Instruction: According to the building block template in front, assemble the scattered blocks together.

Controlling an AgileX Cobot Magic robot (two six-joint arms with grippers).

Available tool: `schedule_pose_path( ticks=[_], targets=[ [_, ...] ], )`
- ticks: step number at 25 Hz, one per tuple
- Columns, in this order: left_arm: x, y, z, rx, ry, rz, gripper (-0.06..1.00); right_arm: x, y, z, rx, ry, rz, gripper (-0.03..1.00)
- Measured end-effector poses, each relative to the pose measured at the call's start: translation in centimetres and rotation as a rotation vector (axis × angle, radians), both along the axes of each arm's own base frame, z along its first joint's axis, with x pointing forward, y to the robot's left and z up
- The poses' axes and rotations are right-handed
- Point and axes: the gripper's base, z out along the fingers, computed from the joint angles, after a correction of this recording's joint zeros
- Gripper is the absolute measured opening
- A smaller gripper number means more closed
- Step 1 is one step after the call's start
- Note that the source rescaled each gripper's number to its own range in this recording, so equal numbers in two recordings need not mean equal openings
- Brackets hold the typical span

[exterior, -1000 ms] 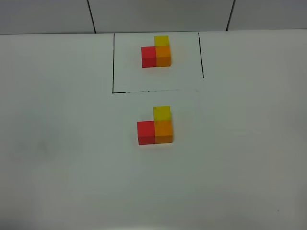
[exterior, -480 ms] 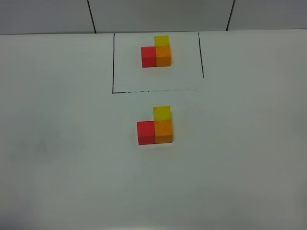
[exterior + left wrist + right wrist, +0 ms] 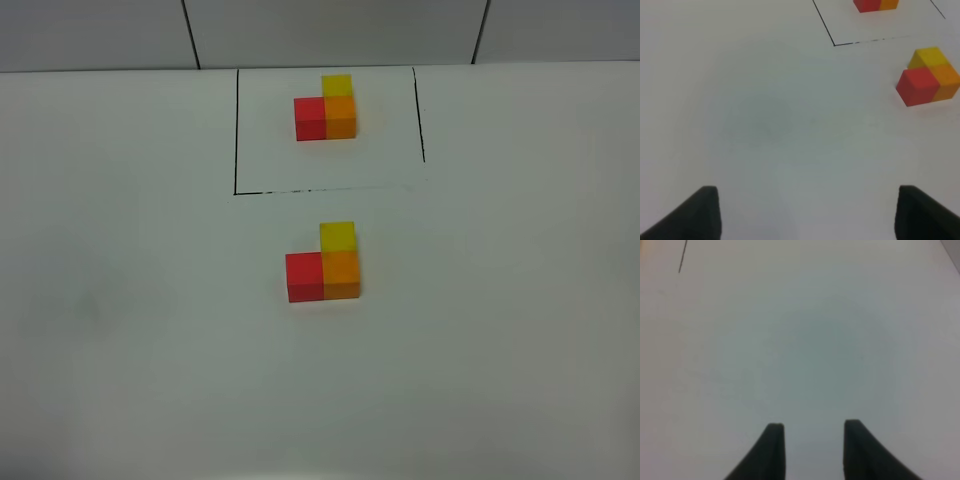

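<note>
Scattered blocks (image 3: 323, 262) joined in an L mid-tabletop, matching the building block template (image 3: 326, 108) behind.
Smooth matte cubes: red touching orange, yellow behind orange; template sits inside a thin black drawn rectangle (image 3: 236, 130). Plain white tabletop (image 3: 120, 300). Left hand (image 3: 807, 212) spread apart, empty; right hand (image 3: 814, 450) closed, empty, both well apart from the blocks.

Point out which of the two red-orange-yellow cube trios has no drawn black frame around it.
The nearer trio, on bare table below the frame line; the farther trio sits inside the black rectangle.
</note>
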Motion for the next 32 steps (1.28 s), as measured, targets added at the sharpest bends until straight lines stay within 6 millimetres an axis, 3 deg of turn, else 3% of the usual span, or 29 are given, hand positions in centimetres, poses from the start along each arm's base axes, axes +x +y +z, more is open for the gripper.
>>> schedule_pose_path(
  ticks=[32],
  targets=[
    [0.00, 0.00, 0.00, 0.001, 0.000, -0.001, 0.58, 0.01, 0.48, -0.01, -0.007, 0.001, 0.066, 0.00]
  ],
)
